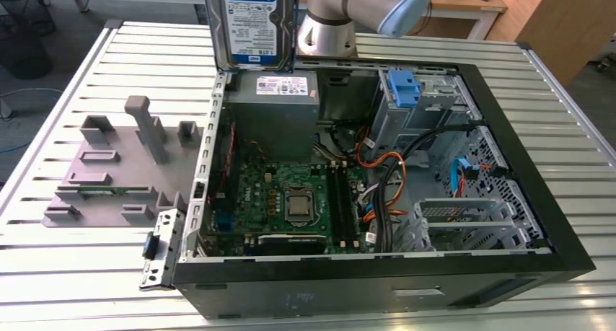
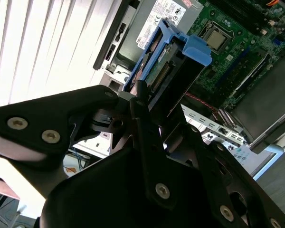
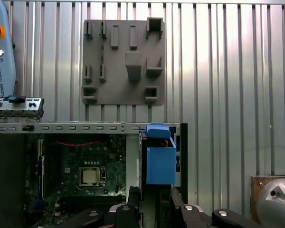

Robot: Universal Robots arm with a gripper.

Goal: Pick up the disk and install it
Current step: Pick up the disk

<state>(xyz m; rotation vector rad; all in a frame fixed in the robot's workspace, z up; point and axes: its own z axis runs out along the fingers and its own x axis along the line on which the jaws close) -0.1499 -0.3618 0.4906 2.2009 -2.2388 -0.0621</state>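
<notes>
The disk [image 1: 250, 24] hangs upright high above the back left corner of the open computer case [image 1: 539, 201], its white-and-blue label facing the exterior view. In both wrist views it sits between my black fingers with its blue carrier [image 3: 160, 164] at the free end. My gripper [image 2: 159, 107] is shut on the disk [image 2: 168, 71], holding it by its far end over the case's edge. In the first wrist view the gripper [image 3: 154, 197] is just over the case wall, beside the motherboard.
Inside the case are a grey power-supply box [image 1: 274, 104], the green motherboard [image 1: 288, 201], cables, and a drive bay with a bare blue clip [image 1: 405, 89] at the back. A grey holder fixture [image 1: 115, 165] lies on the slatted table at the exterior view's left.
</notes>
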